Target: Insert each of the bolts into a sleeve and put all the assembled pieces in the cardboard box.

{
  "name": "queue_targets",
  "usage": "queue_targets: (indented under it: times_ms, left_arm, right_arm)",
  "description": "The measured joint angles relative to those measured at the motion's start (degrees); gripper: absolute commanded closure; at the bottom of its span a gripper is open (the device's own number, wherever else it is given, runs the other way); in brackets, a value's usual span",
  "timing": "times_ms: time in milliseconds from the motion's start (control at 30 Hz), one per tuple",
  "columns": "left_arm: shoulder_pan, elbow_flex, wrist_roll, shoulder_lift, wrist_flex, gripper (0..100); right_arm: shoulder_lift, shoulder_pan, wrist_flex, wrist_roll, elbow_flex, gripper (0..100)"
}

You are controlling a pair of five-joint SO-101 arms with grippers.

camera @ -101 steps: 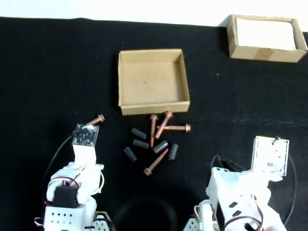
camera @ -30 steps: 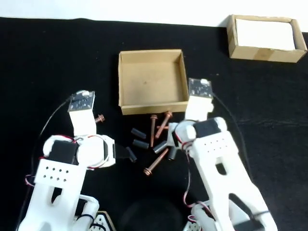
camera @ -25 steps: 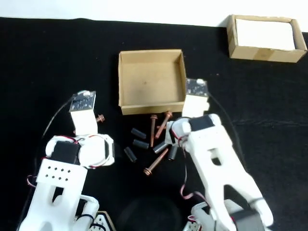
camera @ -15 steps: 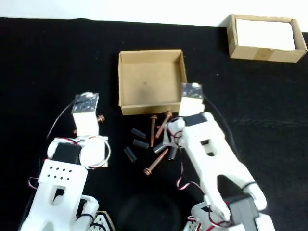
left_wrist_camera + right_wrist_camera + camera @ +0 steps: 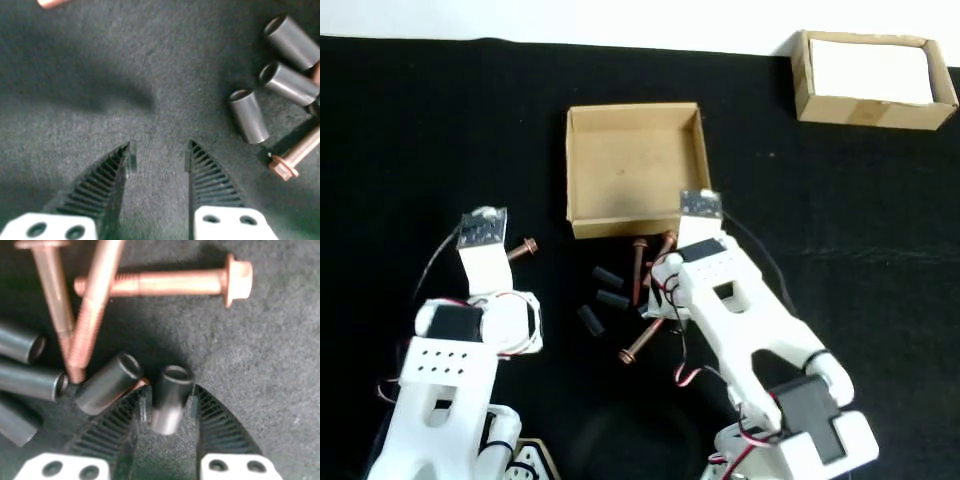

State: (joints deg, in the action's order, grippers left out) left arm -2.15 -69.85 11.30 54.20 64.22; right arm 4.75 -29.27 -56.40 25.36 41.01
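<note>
Sleeve (image 5: 169,402) is being straddled by the right gripper (image 5: 170,390): the toothed fingers are being held parted around it as it lies on the black mat (image 5: 280,365), with a thin gap showing at one pad. A second sleeve (image 5: 107,382) is lying just beside one fingertip. Three copper bolts (image 5: 165,282) are lying farther ahead of the fingertips, two of them crossed. In the high view, the cardboard box (image 5: 635,165) is sitting just beyond this gripper.

The left gripper (image 5: 160,145) is being held open above bare mat, with nothing between its fingers. Three more sleeves (image 5: 248,115) are lying ahead of it and off to one side, and a bolt head (image 5: 282,167) is lying near the closest one. A lone bolt (image 5: 520,247) is lying just beside the left arm's wrist.
</note>
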Motion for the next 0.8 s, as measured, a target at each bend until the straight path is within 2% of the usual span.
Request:
queue_targets:
  times_ms: [100, 233, 567, 667, 800]
  left_arm:
    - [0.00, -2.02, 0.00, 0.00, -1.93, 83]
    - [0.00, -3.08, 0.00, 0.00, -2.99, 83]
    - [-0.70, -3.08, 0.09, 0.00, -3.43, 83]
    - [-2.11, -2.55, 0.09, 0.00, -3.43, 83]
    - [-3.08, 2.55, 0.09, 0.00, -0.53, 85]
  right_arm:
    - [-1.58, 0.09, 1.41, 0.35, 0.00, 88.0]
    - [-2.02, 0.26, 1.49, 0.35, -0.09, 99.6]
    - [-2.02, 2.90, 1.23, 0.35, 0.00, 99.1]
    - [1.41, 4.75, -2.11, 0.26, -1.85, 99.1]
    - [10.90, 5.27, -8.88, -4.22, -7.21, 99.1]
